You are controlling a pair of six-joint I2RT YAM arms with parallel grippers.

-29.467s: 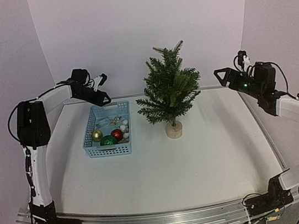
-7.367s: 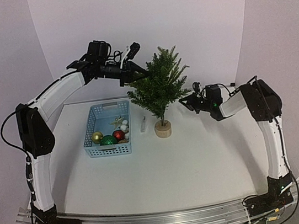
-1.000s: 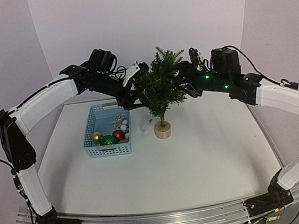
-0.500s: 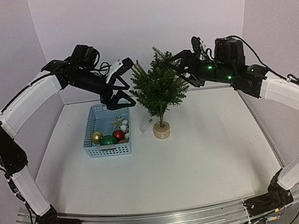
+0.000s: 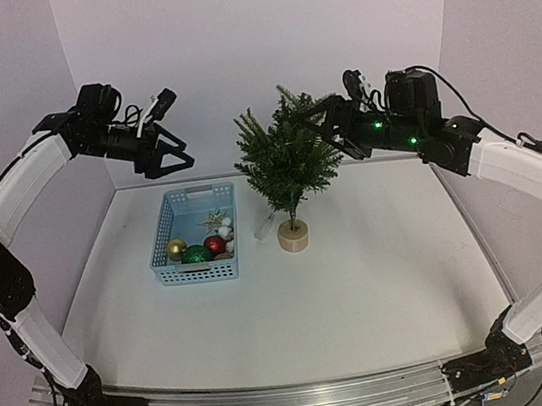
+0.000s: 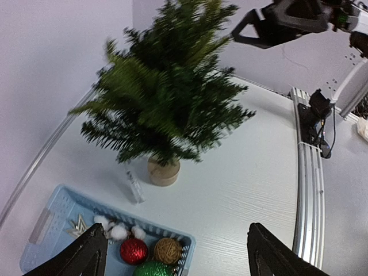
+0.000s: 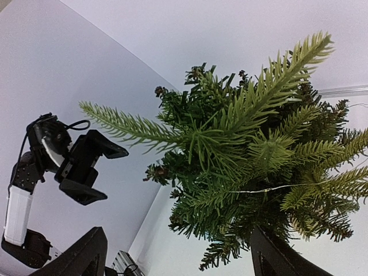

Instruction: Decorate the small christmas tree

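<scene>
- Small christmas tree (image 5: 285,161) stands on its round wooden base (image 5: 294,237) toward the back of the white desk (image 5: 363,281), roughly in the middle, just to the right of the basket.
- We don't see any baubles hanging on it. In the right wrist view one thin pale strand (image 7: 259,188) runs across the branches, and we can't tell what it is.
- Right end effector (image 5: 312,121) is up at the tree's upper right side, right against the top branches. Its fingers are spread wide with nothing between them but needles, and it isn't clamped on anything.
- Left end effector (image 5: 182,155) hangs high in the air above the basket's far end, well apart from the tree. Its fingers are also spread and empty.
- Light blue plastic basket (image 5: 195,236) sits on the desk left of the tree.
- Inside it we can make out a red ball (image 6: 133,250), a golden twine-looking ball (image 6: 167,250), a green ball (image 6: 155,269), a few white pompoms (image 6: 119,230) and a pale star (image 6: 77,226).
- A small clear oblong piece (image 5: 264,226) lies on the desk between the basket and the tree base, close to both.
- From the left wrist camera the tree looks blurry, so we can't read any fine detail on it there.
</scene>
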